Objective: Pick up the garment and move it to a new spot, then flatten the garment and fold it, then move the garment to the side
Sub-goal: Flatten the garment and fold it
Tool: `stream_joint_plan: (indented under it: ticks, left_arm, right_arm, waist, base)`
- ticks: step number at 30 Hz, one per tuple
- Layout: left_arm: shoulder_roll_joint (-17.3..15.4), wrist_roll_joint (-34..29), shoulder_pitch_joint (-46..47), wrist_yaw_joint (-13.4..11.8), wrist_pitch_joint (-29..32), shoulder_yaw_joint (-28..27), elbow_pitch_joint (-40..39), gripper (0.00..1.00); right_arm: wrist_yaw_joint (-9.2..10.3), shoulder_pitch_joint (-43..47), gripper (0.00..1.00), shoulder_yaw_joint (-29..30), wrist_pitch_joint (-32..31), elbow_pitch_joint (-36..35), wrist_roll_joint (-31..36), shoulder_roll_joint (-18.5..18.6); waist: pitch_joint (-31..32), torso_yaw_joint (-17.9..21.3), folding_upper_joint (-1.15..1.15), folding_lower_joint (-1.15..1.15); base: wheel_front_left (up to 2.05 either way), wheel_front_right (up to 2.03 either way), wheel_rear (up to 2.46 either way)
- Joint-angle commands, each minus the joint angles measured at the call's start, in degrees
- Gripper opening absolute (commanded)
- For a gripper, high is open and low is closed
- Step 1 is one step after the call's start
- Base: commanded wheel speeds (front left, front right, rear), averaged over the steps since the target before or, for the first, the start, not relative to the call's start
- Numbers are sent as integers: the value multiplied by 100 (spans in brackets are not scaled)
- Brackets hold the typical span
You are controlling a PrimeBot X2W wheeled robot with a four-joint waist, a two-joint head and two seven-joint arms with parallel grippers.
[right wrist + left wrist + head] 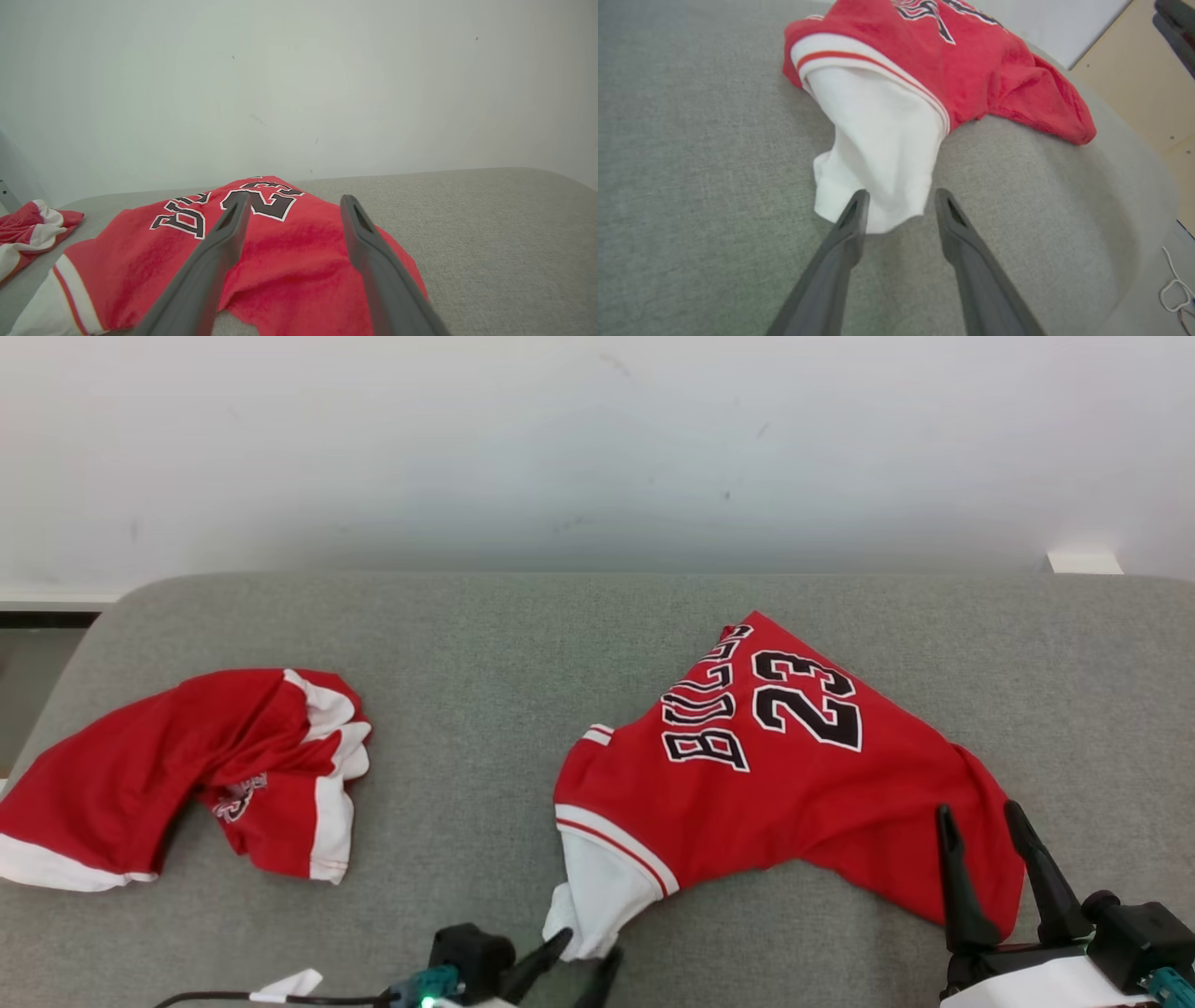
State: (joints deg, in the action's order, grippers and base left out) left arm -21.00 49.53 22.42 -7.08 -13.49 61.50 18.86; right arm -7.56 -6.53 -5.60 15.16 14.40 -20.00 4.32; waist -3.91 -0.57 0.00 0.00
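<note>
Two red garments lie on the grey cushion (467, 635). At the left we see a crumpled red-and-white garment (187, 775), with a dark cable (215, 999) at the near edge below it. Well apart, right of the middle, lies the jersey (794, 765), its "BULLS 23" print facing up and its white sleeve (597, 887) toward us. Our left gripper (590, 945) has its fingers parted, with the sleeve's hem between the tips and not clamped. Our right gripper (978, 810) is spread wide over the jersey's right end; we cannot tell if it touches. Behind the cushion rises a white wall (560, 448).
</note>
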Motion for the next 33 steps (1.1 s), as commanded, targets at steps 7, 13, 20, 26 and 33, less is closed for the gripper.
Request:
stream_joint_plan:
  ticks: [7, 13, 20, 26, 33]
  left_arm:
    - [-141, 123, 7, 77, -147, -531, -655, 100]
    - [-536, 439, 155, -107, 21, -1089, -998, 100]
    - [-320, 1109, 791, 312, 482, -1453, 284, 100]
    - [130, 1434, 1197, 924, 797, -1410, 1477, 100]
    - [489, 1336, 1439, 1261, 745, -1230, 2254, 0]
  right_arm:
    - [15, 112, 100, 86, -3, -13, -17, 39]
    - [15, 58, 100, 42, -3, -41, -36, 4]
    - [15, -184, 100, -6, -3, -40, -11, 31]
    - [15, -301, 100, -50, -3, -40, -16, 20]
    - [15, -324, 100, -35, -3, -8, -8, -4]
  waist:
    - [90, 22, 0, 0]
    - [16, 206, 0, 0]
    - [-221, 509, 0, 0]
    - [-394, 778, 0, 0]
    - [-429, 923, 0, 0]
  base:
    - [0, 0, 0]
    - [0, 0, 0]
    - [0, 0, 0]
    - [0, 0, 0]
    - [0, 0, 0]
